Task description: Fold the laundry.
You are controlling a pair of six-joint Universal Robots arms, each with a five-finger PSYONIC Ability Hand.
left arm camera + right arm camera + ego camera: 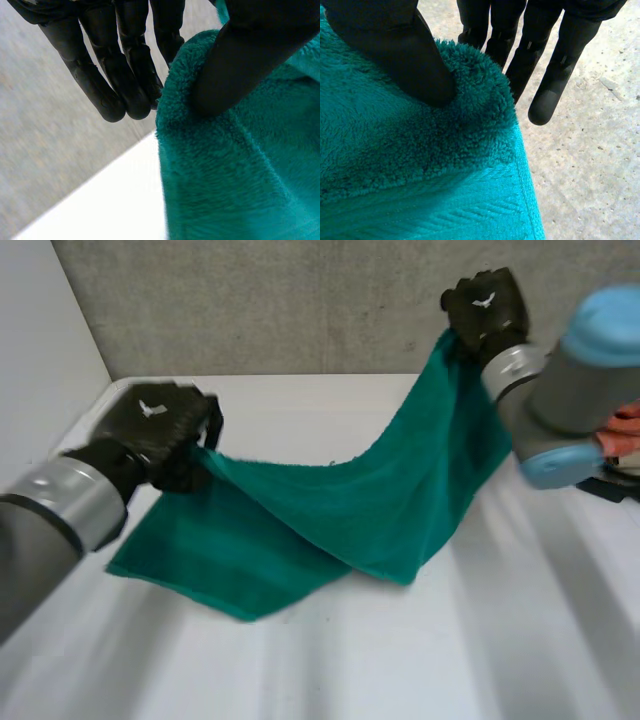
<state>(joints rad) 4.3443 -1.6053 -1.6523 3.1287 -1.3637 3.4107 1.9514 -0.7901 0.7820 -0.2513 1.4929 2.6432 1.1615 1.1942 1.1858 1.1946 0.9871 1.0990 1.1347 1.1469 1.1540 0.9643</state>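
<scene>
The white counter (400, 660) had one teal towel (300, 530) above it. The towel's lower layer hung in the air above the counter, left of the middle, one corner pointing toward the near edge. Its upper layer rose clear of the surface to two raised corners, and a fold between them sagged above the counter's middle.

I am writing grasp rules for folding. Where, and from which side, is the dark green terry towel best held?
Grip the dark green terry towel at its corners, from over the edge, thumb on one face, fingers behind, as the left robot hand and right robot hand do. The cloth is limp; held corners let it hang open.
</scene>
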